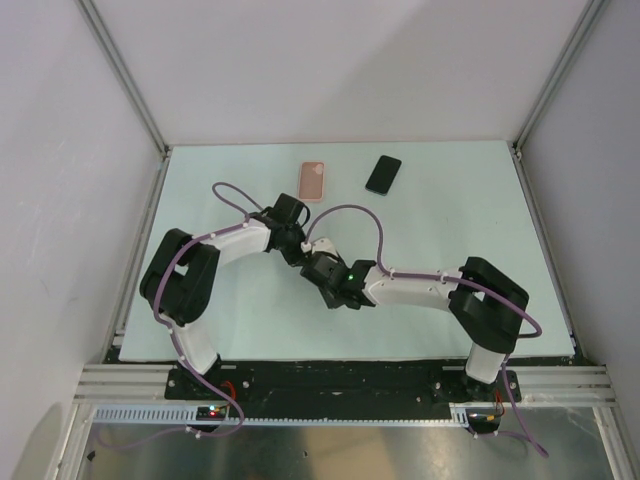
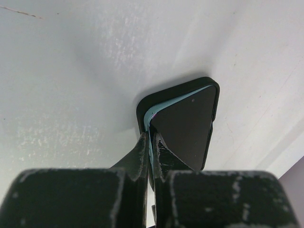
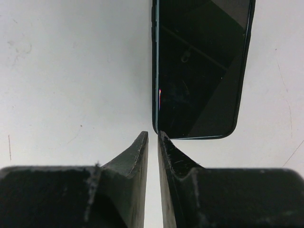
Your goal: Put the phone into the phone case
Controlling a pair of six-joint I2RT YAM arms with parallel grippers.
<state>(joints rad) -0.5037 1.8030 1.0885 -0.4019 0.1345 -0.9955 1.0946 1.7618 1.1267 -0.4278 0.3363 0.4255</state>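
In the top view we see a spare slab, black, lying flat on the pale counter (image 1: 450, 220) toward its far edge, turned a little askew. Another, pink, lies flat to its left. The two are near each other but apart, and the phone itself is under the grippers, at least partly in its black case. Both arms fold inward over the middle of the counter, their ends close together on the near side of the pink slab, and the left one touches case and phone.

The left gripper (image 2: 151, 137) has its fingers drawn together with only a thin slit between the tips, and we see nothing clamped there. Against its tips, in the left wrist view, lies a dark slab (image 2: 183, 123) with a black rounded rim, a pale blue edge and a glossy face. Its near corner is hidden behind the fingertips, and it is the phone with its case.

The right gripper (image 3: 153, 135) is likewise closed down to a narrow gap and holds nothing. In its wrist view the phone lies lengthwise ahead, glossy face up, its near end just past the fingertips and a little to the right, clear of them.
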